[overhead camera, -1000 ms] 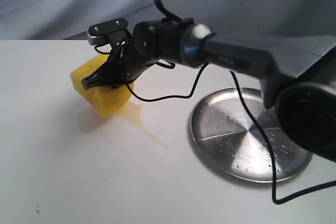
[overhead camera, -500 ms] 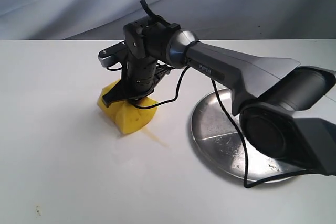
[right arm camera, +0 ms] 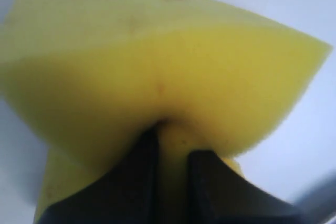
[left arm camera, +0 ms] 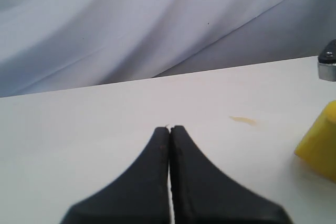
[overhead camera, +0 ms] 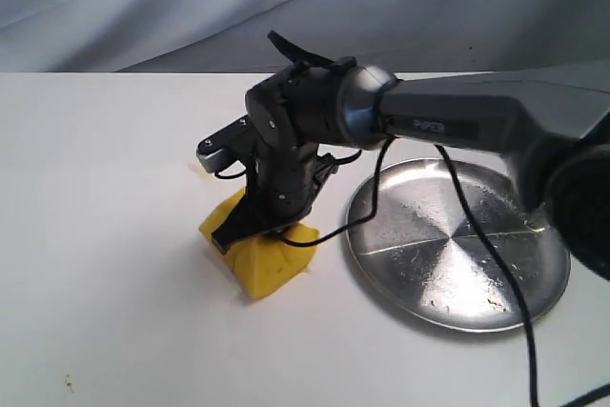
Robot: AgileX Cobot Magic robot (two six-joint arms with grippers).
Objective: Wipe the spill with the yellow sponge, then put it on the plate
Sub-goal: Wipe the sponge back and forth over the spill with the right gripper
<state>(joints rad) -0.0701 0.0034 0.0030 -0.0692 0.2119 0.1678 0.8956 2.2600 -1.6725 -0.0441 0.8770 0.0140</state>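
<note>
Pressing the sponge on the worktop, the right claw pinches only its middle, so drag may pull it free before the plate.

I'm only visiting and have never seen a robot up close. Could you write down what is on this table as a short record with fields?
Surface: white table
Sponge: yellow sponge, down on the table beside the plate
Right fingers: shut on the yellow sponge
Left fingers: shut, holding nothing
Plate: silver metal plate, no sponge on it yet
Spill: only a small yellowish streak shows
</note>
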